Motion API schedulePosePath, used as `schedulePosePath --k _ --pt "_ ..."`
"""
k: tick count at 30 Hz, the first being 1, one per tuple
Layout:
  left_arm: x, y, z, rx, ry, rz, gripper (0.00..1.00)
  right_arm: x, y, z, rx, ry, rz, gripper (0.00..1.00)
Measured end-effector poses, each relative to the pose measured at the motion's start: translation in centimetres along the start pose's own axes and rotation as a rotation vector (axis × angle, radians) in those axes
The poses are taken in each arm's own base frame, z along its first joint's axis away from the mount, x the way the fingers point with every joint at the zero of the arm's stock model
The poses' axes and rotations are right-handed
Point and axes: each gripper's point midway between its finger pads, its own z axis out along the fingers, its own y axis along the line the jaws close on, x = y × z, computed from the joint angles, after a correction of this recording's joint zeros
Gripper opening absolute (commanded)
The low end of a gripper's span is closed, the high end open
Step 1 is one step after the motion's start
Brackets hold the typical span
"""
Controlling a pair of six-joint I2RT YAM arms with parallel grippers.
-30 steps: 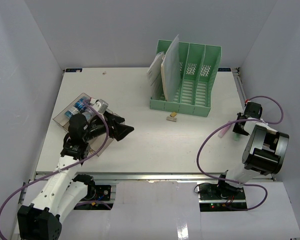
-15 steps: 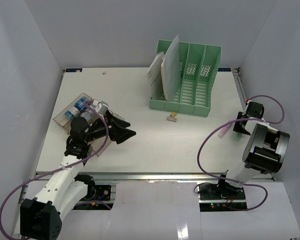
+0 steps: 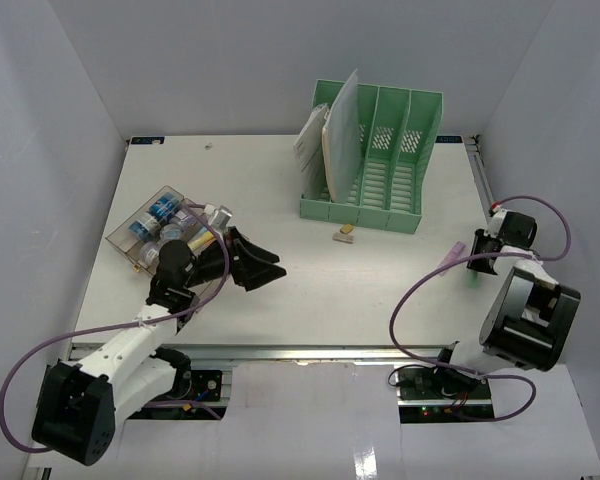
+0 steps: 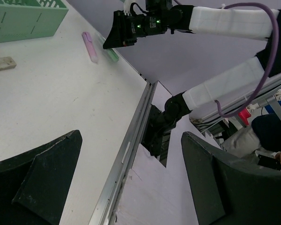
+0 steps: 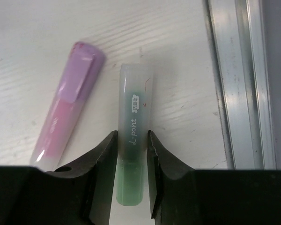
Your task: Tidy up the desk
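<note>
Green highlighter is held just above the white desk beside its right rail, a purple one just left; my right pincer is closed on its barrel, long axis pointing straight ahead, while my left pincer gapes empty far across

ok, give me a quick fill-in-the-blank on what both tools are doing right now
1. The pen gripped by the right tool is ___ in colour.
2. In the right wrist view, the purple highlighter lies on the desk to the pen's ___.
3. The left tool is ___ and holds nothing.
Missing words: green; left; open.
</note>
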Motion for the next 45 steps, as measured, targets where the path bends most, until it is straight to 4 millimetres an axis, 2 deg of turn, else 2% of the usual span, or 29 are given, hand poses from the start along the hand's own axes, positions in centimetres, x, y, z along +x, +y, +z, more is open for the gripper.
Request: schedulePosePath --k 3,8,12,16,21,25,28,33,39,45 --pt "1.2 0.3 1.2 -0.001 0.025 -0.032 0.98 -2.6 1.7 -3.0 -0.082 -0.132 -0.083 0.08" --pt "2.3 1.6 3.2 -0.034 0.032 -0.069 0.98 -5.3 7.5 -9.3 -0.371 -0.369 -0.345 0.08" --pt "1.9 2.1 5.0 -0.053 0.011 -0.086 0.98 -4.3 12.1 -12.1 -0.623 -0.441 -0.488 0.08" --pt "0.5 2.4 7.8 -0.063 -0.02 -0.094 0.98 -2.0 17.0 -13.5 -0.855 -0.424 -0.591 0.08" --pt "-0.9 1.9 11.7 -0.062 -0.061 -0.085 0.98 -1.1 22.0 -15.6 -1.014 -0.439 -0.685 0.08" --pt "-0.8 1.8 14.7 -0.078 -0.079 -0.08 0.98 -0.9 25.3 -17.4 -1.108 -0.454 -0.725 0.08" --pt "-0.3 1.9 16.1 -0.105 -0.094 -0.075 0.98 -1.5 26.4 -18.1 -1.135 -0.467 -0.72 0.08" --pt "-0.1 2.4 18.2 -0.161 -0.127 -0.067 0.96 -2.6 26.9 -18.4 -1.125 -0.505 -0.701 0.08" --pt "0.8 3.8 19.7 -0.234 -0.141 -0.077 0.8 -3.7 26.9 -18.9 -1.102 -0.555 -0.687 0.08" --pt "-0.3 4.1 21.0 -0.278 -0.188 -0.079 0.67 -3.8 26.8 -19.0 -1.092 -0.573 -0.677 0.08"
